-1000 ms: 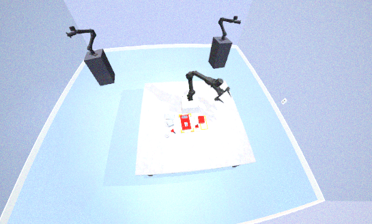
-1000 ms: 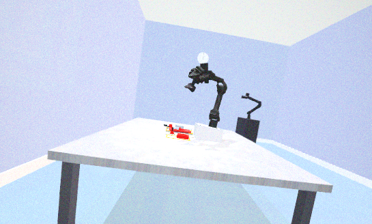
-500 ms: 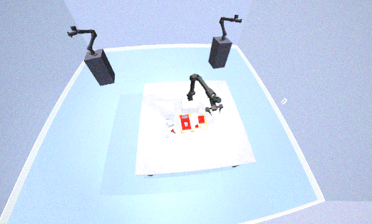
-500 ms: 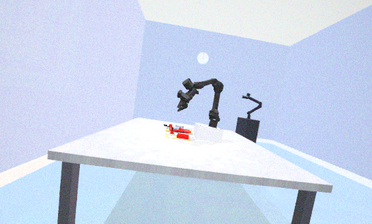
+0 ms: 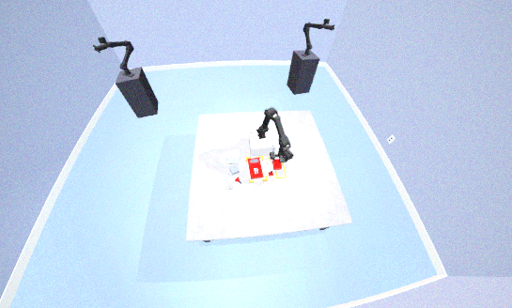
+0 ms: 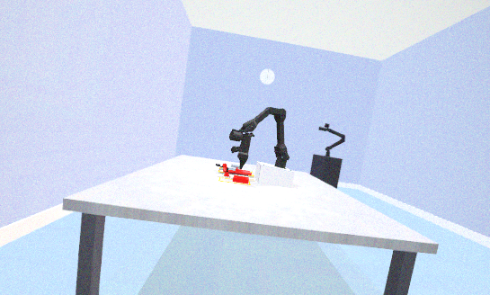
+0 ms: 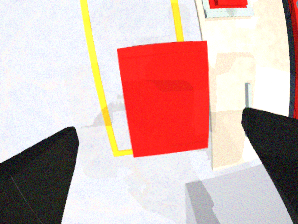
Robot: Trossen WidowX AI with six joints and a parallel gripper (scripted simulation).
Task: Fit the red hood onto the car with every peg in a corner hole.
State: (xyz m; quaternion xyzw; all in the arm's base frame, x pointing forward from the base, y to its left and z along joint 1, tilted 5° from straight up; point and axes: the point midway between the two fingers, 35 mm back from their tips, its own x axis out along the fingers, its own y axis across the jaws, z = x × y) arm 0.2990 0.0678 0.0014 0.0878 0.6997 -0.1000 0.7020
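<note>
My jaws hang spread wide with nothing between them, one dark finger at each lower corner of my wrist view. Just beyond them the red hood lies flat on the white desk, overlapping a yellow outline. Farther off stands the car chassis in its jig.

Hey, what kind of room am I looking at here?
Likely a bare robot test room: one white table carrying a black arm, blue walls with a round clock, and camera arms on dark pedestals.
</note>
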